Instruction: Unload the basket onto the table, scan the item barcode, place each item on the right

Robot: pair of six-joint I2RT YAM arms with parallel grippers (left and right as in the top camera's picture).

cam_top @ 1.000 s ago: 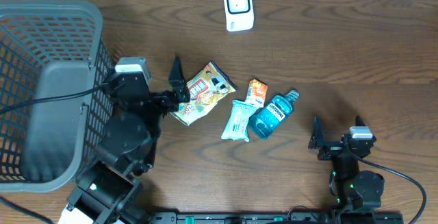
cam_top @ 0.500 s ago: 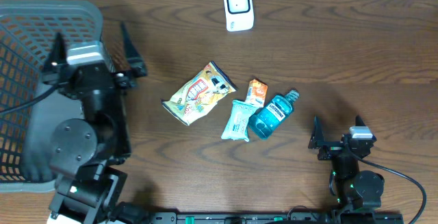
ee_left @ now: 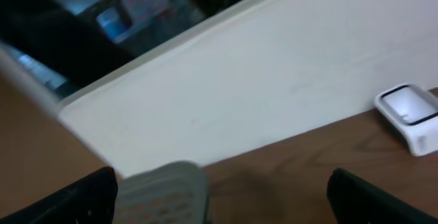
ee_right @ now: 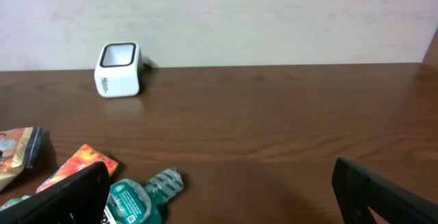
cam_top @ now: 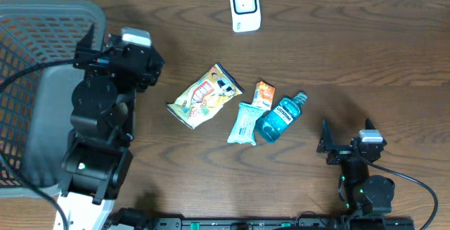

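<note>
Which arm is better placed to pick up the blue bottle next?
Right: its open gripper points at the far wall, with the bottle nearby to its left; the left gripper is by the basket, pointing away.

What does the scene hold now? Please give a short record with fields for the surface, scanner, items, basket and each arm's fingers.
surface: wooden table
scanner: white scanner, at the far edge
items: snack bag, orange packet, wipes pack, blue mouthwash bottle, lying clustered mid-table
basket: grey basket, at the left
left fingers: open, empty, by the basket
right fingers: open, empty, near edge, right of the bottle, touching nothing
</note>
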